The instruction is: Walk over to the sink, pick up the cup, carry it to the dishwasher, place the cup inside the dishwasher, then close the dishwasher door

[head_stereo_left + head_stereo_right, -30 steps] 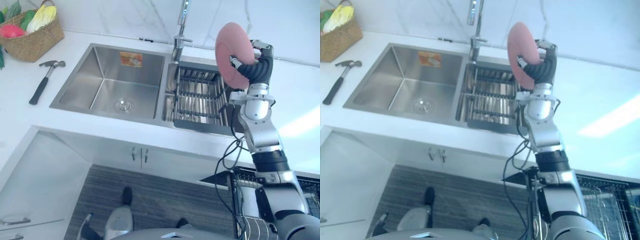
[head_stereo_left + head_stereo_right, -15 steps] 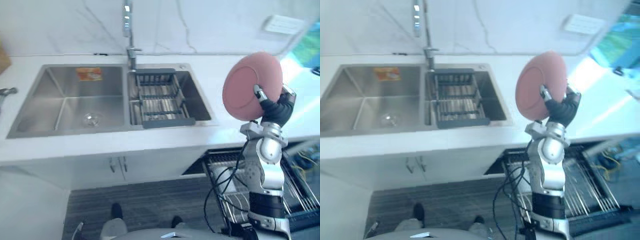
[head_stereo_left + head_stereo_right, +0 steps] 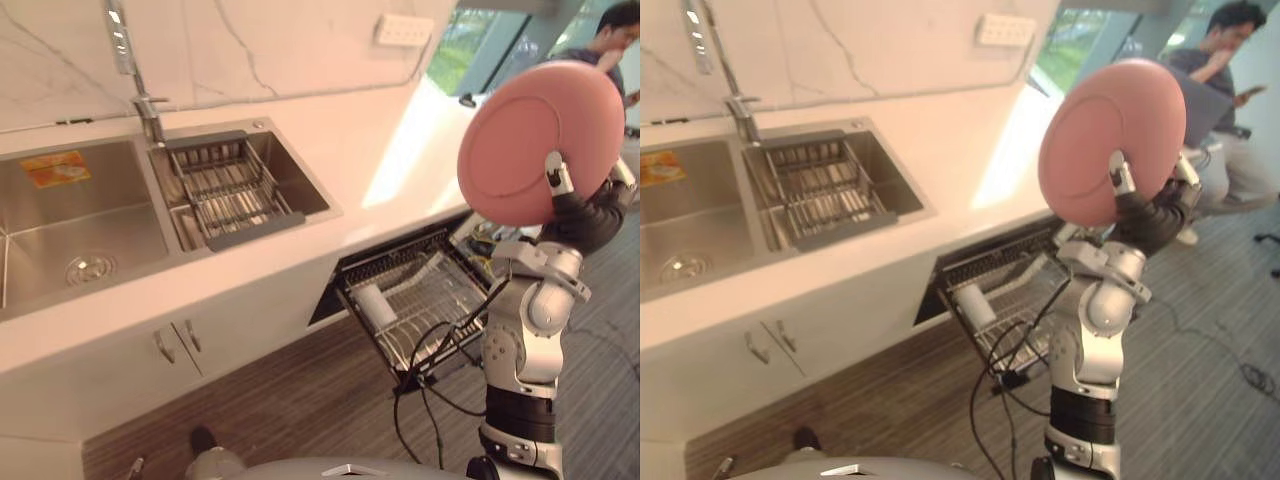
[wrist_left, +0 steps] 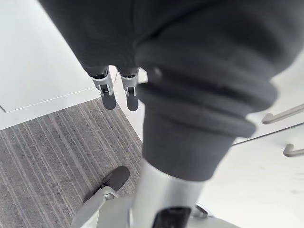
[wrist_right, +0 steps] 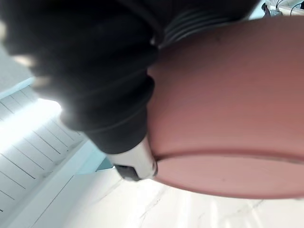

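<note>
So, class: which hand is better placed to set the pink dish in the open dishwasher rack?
Right. The right hand grips the pink dish, raised close to the pulled-out dishwasher rack. The left hand hangs low by the cabinet front, fingers relaxed, with nothing in it.

bright daylight comes from the window at the far right, laying a glaring patch across the white countertop; the cupboard fronts below lie in softer shade.

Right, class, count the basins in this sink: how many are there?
2. The larger basin, with a round drain and an orange sticker, lies left of the faucet; the smaller basin, right of it, holds a dark wire rack.
</note>
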{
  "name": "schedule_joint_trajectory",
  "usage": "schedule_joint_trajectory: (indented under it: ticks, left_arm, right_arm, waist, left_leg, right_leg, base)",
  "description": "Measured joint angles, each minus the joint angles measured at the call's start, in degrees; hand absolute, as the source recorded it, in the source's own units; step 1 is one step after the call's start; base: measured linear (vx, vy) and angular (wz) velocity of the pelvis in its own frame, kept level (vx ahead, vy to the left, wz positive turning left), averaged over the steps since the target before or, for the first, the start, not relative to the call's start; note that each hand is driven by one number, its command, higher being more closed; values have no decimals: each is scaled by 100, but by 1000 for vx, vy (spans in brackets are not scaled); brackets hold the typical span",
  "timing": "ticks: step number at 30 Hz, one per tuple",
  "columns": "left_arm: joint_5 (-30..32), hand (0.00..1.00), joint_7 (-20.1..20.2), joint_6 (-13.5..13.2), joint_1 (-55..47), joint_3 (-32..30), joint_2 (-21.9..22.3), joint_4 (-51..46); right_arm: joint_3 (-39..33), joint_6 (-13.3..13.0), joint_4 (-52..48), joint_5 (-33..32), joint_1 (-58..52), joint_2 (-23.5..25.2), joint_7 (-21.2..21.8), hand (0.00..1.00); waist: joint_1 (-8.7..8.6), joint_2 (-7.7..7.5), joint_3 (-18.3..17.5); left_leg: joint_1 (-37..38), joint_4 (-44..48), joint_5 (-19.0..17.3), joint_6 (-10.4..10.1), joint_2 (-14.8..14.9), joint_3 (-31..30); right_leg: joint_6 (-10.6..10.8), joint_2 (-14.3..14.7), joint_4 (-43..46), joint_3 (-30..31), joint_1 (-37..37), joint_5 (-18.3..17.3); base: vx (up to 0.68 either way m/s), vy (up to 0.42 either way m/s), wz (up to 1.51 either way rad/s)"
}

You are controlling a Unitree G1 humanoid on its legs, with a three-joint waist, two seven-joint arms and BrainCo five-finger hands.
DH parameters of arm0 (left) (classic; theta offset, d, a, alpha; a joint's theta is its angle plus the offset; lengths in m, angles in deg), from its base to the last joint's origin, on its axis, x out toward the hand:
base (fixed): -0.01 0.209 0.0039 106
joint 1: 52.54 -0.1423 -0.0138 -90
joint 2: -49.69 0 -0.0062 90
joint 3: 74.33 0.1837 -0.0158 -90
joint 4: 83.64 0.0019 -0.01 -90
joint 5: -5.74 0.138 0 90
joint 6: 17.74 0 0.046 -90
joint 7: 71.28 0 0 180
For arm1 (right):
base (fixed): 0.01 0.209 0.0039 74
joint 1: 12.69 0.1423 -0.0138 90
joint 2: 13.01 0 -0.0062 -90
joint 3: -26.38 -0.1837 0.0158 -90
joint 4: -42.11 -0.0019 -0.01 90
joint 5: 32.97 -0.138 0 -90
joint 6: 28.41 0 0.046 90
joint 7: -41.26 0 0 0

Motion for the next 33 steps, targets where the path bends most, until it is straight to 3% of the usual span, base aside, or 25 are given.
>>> schedule_joint_trajectory:
  ticks: [1, 3, 4, 6, 11, 15, 22, 33]
  left_arm:
    - [-11, 0, -77, 78, 69, -53, 234, 85]
    - [-24, 0, -205, 110, 38, -104, 504, 97]
    - [-59, 0, -278, 104, -9, -132, 616, 95]
    - [-208, 0, -379, 63, -50, -140, 616, 97]
    - [-452, 0, -368, -25, -39, -120, 347, 227]
    - [-383, 0, -338, -20, 75, -13, 393, 252]
    - [-332, 0, -250, 7, 420, 358, 318, 203]
    - [-337, 0, -135, 3, 714, 687, 189, -200]
  right_arm:
    - [-23, 282, 21, 176, -122, -184, -32, 100]
    - [-59, 557, 26, 338, -202, -325, -134, 100]
    - [-40, 698, 25, 492, -210, -431, -169, 100]
    - [39, 799, 40, 653, -192, -521, -130, 100]
    - [192, 1168, 717, 1352, -35, -682, -87, 100]
    - [199, 1498, 1593, 1775, 163, -980, -81, 100]
    - [216, 1615, 3030, 2443, 1128, -1676, -141, 100]
    - [498, 1673, 4342, 2425, 2226, -2132, -217, 100]
  waist:
    - [-33, 261, 68]
    - [-65, 499, 61]
    - [-45, 561, 48]
    - [45, 520, 59]
    - [-194, 306, 120]
    - [-169, 431, 213]
    - [-98, 592, 686]
    - [-51, 707, 1460]
  left_leg:
    - [-33, -10, 101, -67, 172, -19]
    - [-37, -8, 164, -184, 302, -148]
    - [-57, 4, 97, -337, 298, -496]
    - [-45, 16, 2, -450, 270, -800]
    - [-11, 25, -51, -346, 155, -800]
    - [-79, 23, -84, -302, 7, -1117]
    - [-455, -11, -67, -258, -167, -1512]
    - [-982, -10, 95, -46, -426, -1783]
  right_leg:
    - [-87, 154, 29, -95, -43, -78]
    - [-132, 258, 34, -48, -94, -180]
    - [-163, 315, 36, 160, -225, -172]
    - [-240, 408, 44, 579, -510, -118]
    - [-255, 414, -203, 966, -645, 297]
    - [-198, 320, -244, 925, -632, 345]
    - [-164, 165, -190, 833, -940, 423]
    - [-139, -55, -186, 841, -1432, 715]
  base:
    - [-118, -185, 6]
    - [-105, -133, -16]
    - [-67, -62, -83]
    - [-27, -11, -109]
    - [44, 44, -42]
    - [15, 58, 9]
    - [-73, 32, 11]
    - [-39, 31, 3]
